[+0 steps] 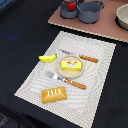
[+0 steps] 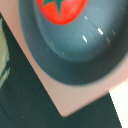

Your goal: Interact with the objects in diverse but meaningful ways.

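- Neither view shows the hand, so whether its fingers are apart or together cannot be told.
- On the dark worktop (image 1: 20, 45) a pale striped woven placemat (image 1: 97, 75) is laid out.
- A yellow curved toy banana (image 1: 47, 58) lies on the placemat, towards the exterior view's left.
- A yellow rectangular butter-like block with a red mark (image 1: 70, 64) rests on a small round beige plate (image 1: 62, 69) near the middle of the placemat.
- A golden-brown scored toy bread loaf (image 1: 54, 94) is set on the placemat's near part, apart from the plate.
- A wooden-handled fork (image 1: 66, 80) lies between the plate and the loaf; a wooden-handled knife (image 1: 85, 57) lies just behind the plate.
- A pinkish flat board (image 1: 107, 29) is seen at the far side, carrying two grey pots (image 1: 90, 12).
- In the wrist view a round red toy tomato with a green star-shaped top (image 2: 61, 10) sits inside a grey pot (image 2: 75, 55), which stands on the pinkish board (image 2: 65, 102).
- In the exterior view something red (image 1: 72, 6) shows in the pot on that view's left.
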Controlling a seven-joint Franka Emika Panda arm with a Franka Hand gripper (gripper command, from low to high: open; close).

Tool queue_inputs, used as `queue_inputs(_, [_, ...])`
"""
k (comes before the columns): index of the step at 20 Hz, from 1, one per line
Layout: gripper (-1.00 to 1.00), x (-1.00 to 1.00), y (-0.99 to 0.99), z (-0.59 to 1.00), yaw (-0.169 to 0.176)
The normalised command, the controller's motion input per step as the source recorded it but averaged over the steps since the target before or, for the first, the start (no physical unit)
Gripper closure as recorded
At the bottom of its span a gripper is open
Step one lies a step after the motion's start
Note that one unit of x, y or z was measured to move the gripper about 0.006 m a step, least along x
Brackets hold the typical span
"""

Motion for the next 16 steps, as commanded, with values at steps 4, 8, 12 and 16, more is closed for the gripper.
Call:
queue_inputs(4, [-1.0,0.22,-0.78,0.38,-0.088])
queue_inputs(8, [-1.0,0.41,-0.85,0.01,-0.049])
queue_inputs(12, [-1.0,0.48,-0.91,0.0,-0.016])
queue_inputs(16, [-1.0,0.34,-0.93,-0.04,-0.027])
